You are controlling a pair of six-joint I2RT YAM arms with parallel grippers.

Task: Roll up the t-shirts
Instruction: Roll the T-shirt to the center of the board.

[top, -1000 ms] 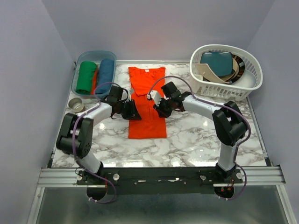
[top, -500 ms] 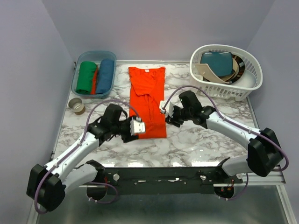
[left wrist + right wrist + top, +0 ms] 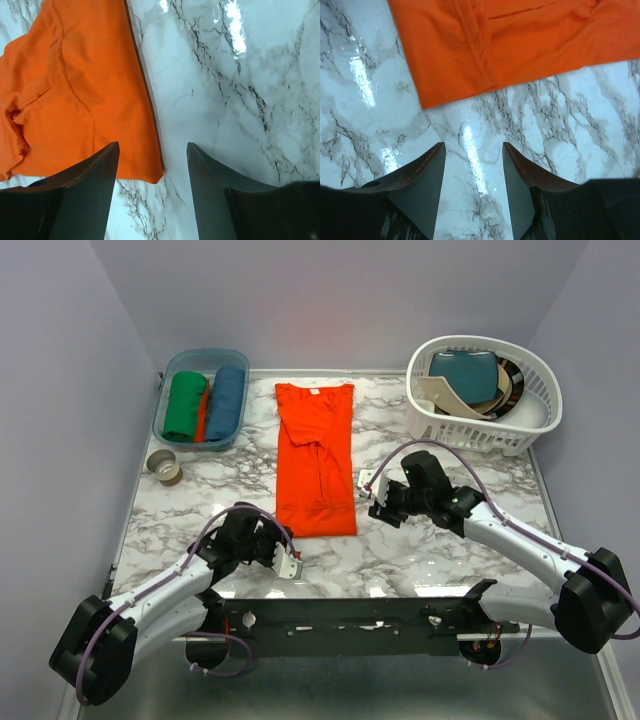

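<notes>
A bright orange-red t-shirt point(image 3: 316, 460) lies folded lengthwise into a narrow strip down the middle of the marble table, collar at the far end. My left gripper point(image 3: 290, 562) hovers open just off the near left corner of the hem. In the left wrist view point(image 3: 152, 147) that shirt corner point(image 3: 90, 100) sits ahead of the spread fingers, untouched. My right gripper point(image 3: 370, 487) stands open right of the shirt's lower edge. From the right wrist point(image 3: 472, 147), only bare marble lies between the fingers, with the orange t-shirt point(image 3: 520, 40) beyond them.
A clear blue bin point(image 3: 168, 430) at the back left holds a green roll point(image 3: 184, 405), a blue roll point(image 3: 227, 402) and a red one between them. A tape roll point(image 3: 165, 467) lies near the left edge. A white basket point(image 3: 520, 430) of dishes stands back right.
Both grippers have opened and let go of the shirt. The left arm has drawn back toward the near edge; the right has shifted right, off the fabric. The shirt lies still.
</notes>
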